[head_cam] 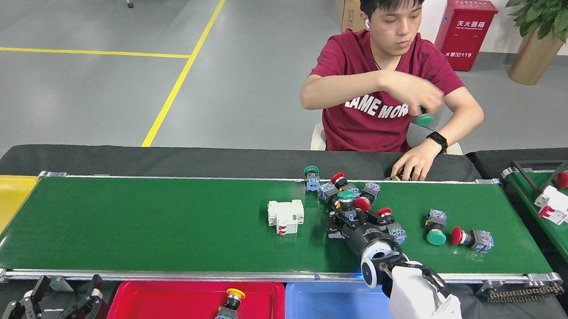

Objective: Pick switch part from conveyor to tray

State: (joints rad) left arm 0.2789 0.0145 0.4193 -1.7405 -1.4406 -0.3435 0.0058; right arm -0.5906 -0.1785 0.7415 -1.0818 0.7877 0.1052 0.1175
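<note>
Already one switch part (228, 310), yellow-capped, lies in the red tray (160, 301), off to the left of the right hand and nearer the robot. Blue tray (324, 310) just behind that hand looks bare where visible. So the task reads as barely begun: most parts are still on the conveyor (140, 220).

Right hand (346, 218) is out over the belt, reaching into a tight cluster of switch parts. Green-capped part (346, 200) sits right at its fingertips, a red-capped one (362, 203) touching or nearly so beside it. Fingers look spread around the cluster's near edge, but the hand is dark and seen from behind; cannot tell how wide it stands or whether it has closed on anything. Nothing looks lifted off the belt.

Left of the hand, apart from the cluster: white breaker block (286, 216). Right of the hand: a green-capped part lying cap toward the robot (436, 229), then a red mushroom-head part (472, 237). More parts beyond the fingertips, at the belt's far rail.

Left hand (55, 303) hangs low at the near edge of the desk, just left of the red tray, fingers apart, holding nothing.

Person (390, 87) seated across the belt, one hand down at the far rail beyond the cluster, the other raised and holding something green.

Judgement: the grasp is in hand, not yet secured. Crowding is the risk; neighbours may get nudged or pinched along.
</note>
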